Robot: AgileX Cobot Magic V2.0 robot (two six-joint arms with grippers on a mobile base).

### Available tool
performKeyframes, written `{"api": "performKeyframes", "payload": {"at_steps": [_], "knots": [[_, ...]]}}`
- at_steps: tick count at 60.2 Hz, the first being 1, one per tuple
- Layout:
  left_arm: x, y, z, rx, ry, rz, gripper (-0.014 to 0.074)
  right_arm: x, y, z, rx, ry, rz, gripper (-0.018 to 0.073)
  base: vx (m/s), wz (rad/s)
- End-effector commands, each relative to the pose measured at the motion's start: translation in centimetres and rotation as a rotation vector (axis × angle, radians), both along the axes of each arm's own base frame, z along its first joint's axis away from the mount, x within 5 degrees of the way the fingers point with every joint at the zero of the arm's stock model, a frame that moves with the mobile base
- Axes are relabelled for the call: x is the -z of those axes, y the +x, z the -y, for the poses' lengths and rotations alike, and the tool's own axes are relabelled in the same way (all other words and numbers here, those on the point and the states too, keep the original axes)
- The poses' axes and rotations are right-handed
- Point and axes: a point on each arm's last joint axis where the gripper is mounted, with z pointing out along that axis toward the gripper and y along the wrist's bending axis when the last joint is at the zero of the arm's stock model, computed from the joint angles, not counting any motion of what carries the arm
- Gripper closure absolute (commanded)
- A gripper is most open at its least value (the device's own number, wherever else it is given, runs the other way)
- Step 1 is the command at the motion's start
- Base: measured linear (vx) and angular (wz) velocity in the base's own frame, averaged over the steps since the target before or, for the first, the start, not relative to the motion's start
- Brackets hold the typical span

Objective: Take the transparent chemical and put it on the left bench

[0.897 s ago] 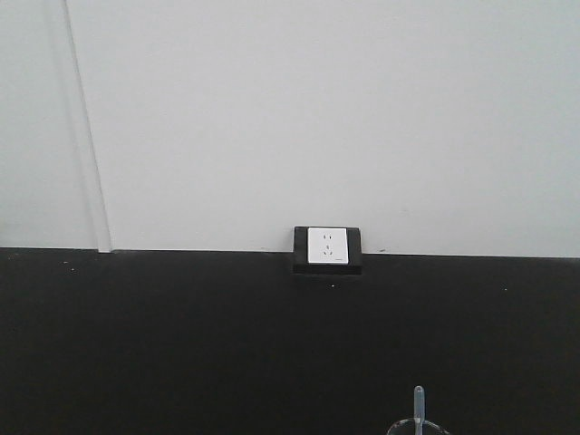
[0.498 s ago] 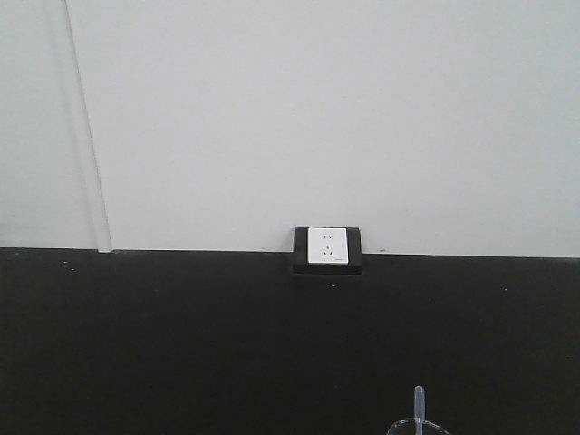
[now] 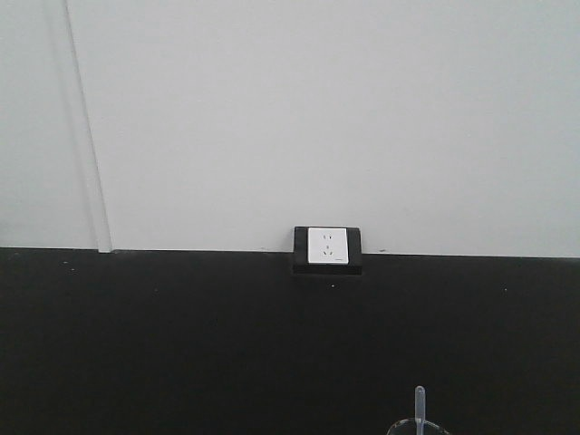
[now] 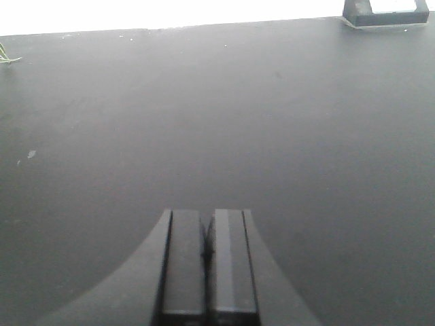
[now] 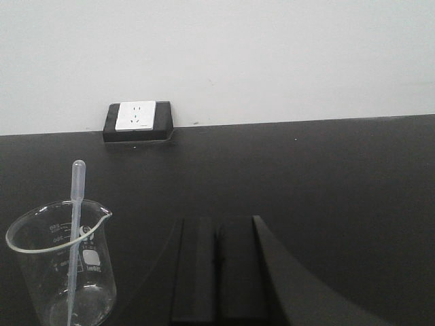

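The transparent chemical [image 5: 64,272], a small clear glass beaker with a translucent dropper standing in it, sits upright on a black worktop at the lower left of the right wrist view. Its rim and dropper tip show at the bottom edge of the front view [image 3: 418,419]. My right gripper [image 5: 217,227] is shut and empty, just right of the beaker and apart from it. My left gripper [image 4: 207,221] is shut and empty over bare black worktop. The left bench with white bins is out of view.
A white wall socket in a black housing [image 3: 327,248] stands at the back of this black worktop [image 3: 181,344] against the white wall; it also shows in the right wrist view [image 5: 138,120] and the left wrist view [image 4: 387,10].
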Motion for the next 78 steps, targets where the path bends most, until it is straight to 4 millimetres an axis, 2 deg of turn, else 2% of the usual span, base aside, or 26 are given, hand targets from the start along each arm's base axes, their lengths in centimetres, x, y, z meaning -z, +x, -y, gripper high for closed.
{"api": "performKeyframes", "payload": {"at_steps": [1,13,25,34,41,54,61,78], "knots": [[-0.3,-0.1,0.0,0.001,-0.014,0.081,0.06,-1.4,-0.1,-0.1,-0.007,0.003,0.166,0.0566,0.0,0.0],[-0.3,-0.1,0.0,0.001,-0.014,0.081,0.06,-2.8,-0.4,-0.1,-0.008,0.053,0.216,0.0566,0.0,0.0],[-0.3,-0.1,0.0,0.001,-0.014,0.081,0.06,-6.0,-1.0,0.0,-0.004,0.047,0.217,0.0566,0.0,0.0],[-0.3,-0.1,0.0,0.001,-0.014,0.081,0.06,-8.6,-0.4,0.0,-0.002,0.029,0.214,0.0566,0.0,0.0],[-0.3,-0.1,0.0,0.001,-0.014,0.081,0.06,-10.5,0.9,0.0,-0.002,0.028,0.179,0.0566,0.0,0.0],[-0.3,-0.1,0.0,0.001,-0.014,0.081,0.06,-12.7,3.3,-0.1,-0.005,0.026,0.154,0.0566,0.0,0.0],[-0.3,-0.1,0.0,0.001,-0.014,0.081,0.06,-13.6,4.5,-0.1,-0.008,-0.013,0.177,0.0564,0.0,0.0],[-0.3,-0.1,0.0,0.001,-0.014,0.081,0.06,-14.8,8.5,-0.2,-0.01,-0.077,0.075,0.0521,0.0,0.0]]}}
